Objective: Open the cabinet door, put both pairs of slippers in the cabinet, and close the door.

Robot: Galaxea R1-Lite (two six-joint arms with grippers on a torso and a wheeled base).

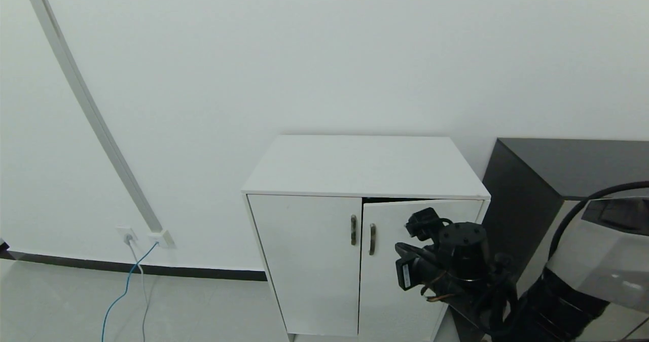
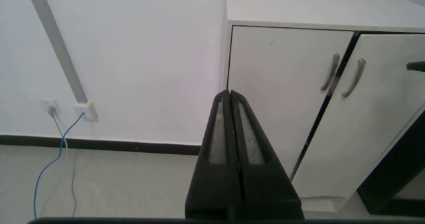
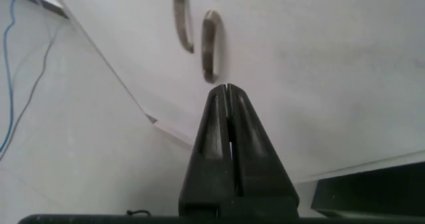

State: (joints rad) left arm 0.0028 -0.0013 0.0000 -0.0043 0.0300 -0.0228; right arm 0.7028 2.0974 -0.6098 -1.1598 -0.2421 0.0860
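The white cabinet [image 1: 365, 164] stands against the wall with two doors. Its left door [image 1: 304, 261] is flush; its right door [image 1: 385, 291] stands slightly ajar, with a dark gap along its top edge. The two handles [image 1: 353, 230] [image 1: 372, 239] sit side by side at the middle seam. My right gripper [image 3: 227, 88] is shut with nothing in it, its tips just short of the nearer handle [image 3: 210, 48]. My right wrist [image 1: 456, 261] hangs in front of the right door. My left gripper [image 2: 230, 94] is shut and empty, back from the cabinet [image 2: 292, 84] and off its left door.
A black piece of furniture [image 1: 557, 169] stands close on the cabinet's right. Wall sockets [image 1: 127, 233] with a blue and a grey cable [image 1: 121, 291] are at the lower left, below a slanting wall conduit [image 1: 86, 103]. Bare floor lies left of the cabinet.
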